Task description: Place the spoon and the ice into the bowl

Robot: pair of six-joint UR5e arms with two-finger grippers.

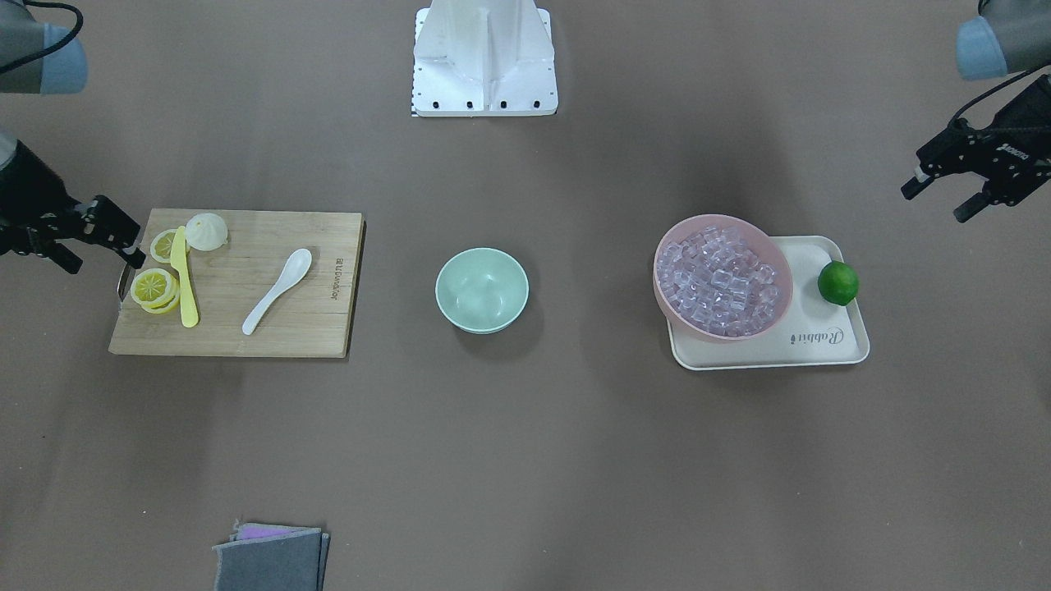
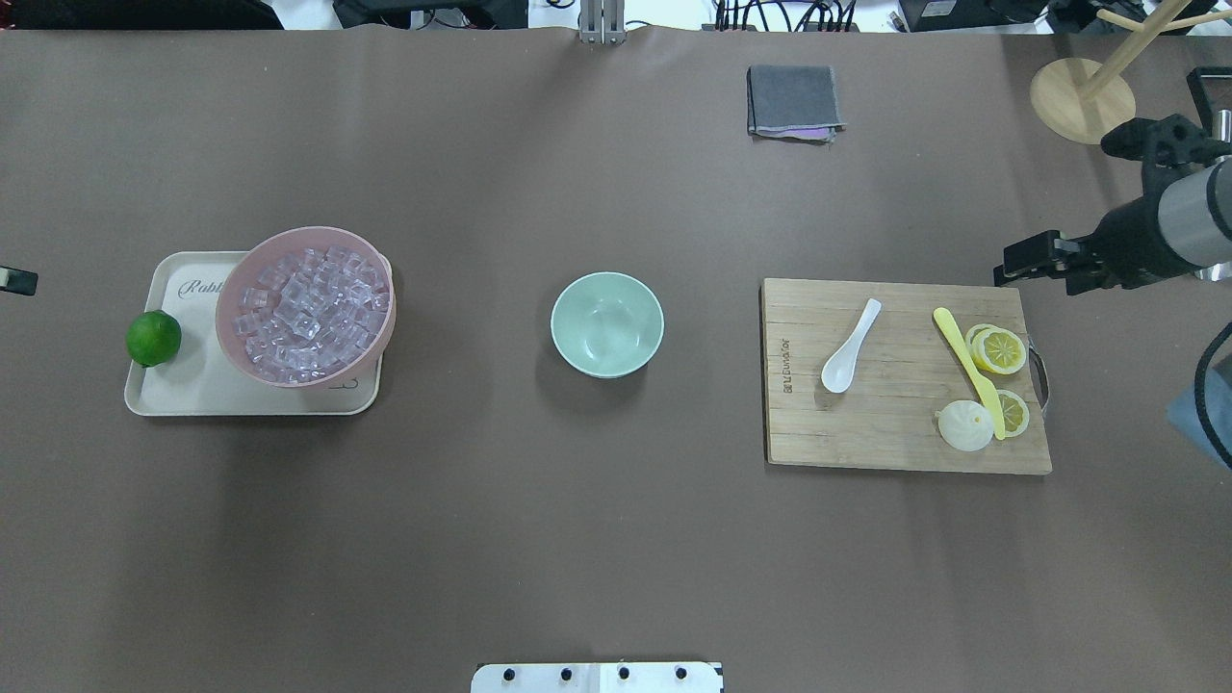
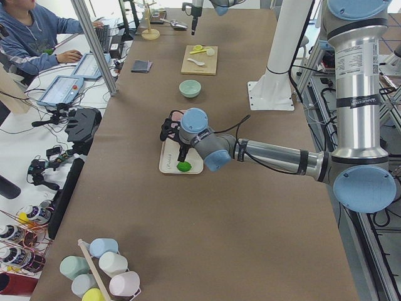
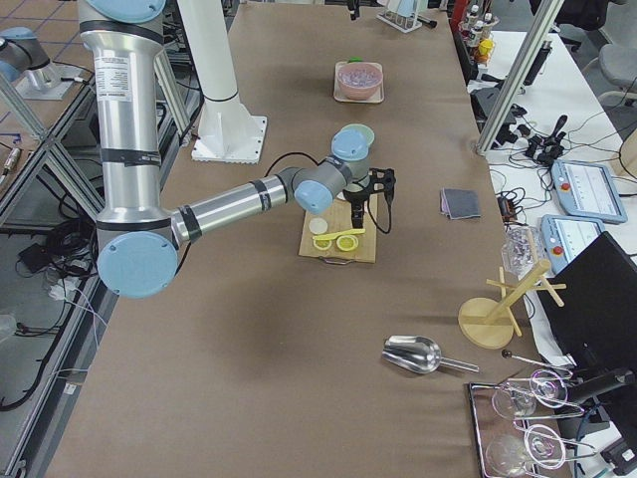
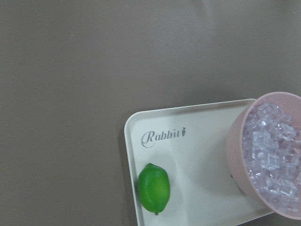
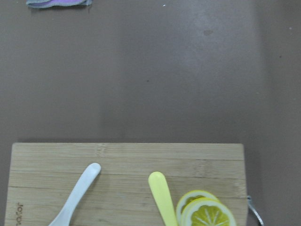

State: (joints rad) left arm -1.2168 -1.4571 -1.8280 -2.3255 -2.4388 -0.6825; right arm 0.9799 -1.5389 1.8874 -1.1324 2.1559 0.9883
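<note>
Black left end effector (image 1: pixel 934 204) spread in front view, cropped overhead, right end effector (image 1: pixel 107 263) also spread

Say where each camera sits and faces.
Front-facing: across brown table, toward white robot base; left gripper on right, right gripper on left.
Overhead: behind robot, facing forward; right arm.
Exterior left: table end; left arm near.
Exterior right: opposite end; right arm near.
Left wrist: down on pink bowl of clear ice; no body.
Right wrist: down on wooden cutting board; no body.
Shared: first two show the mint-green bowl.
</note>
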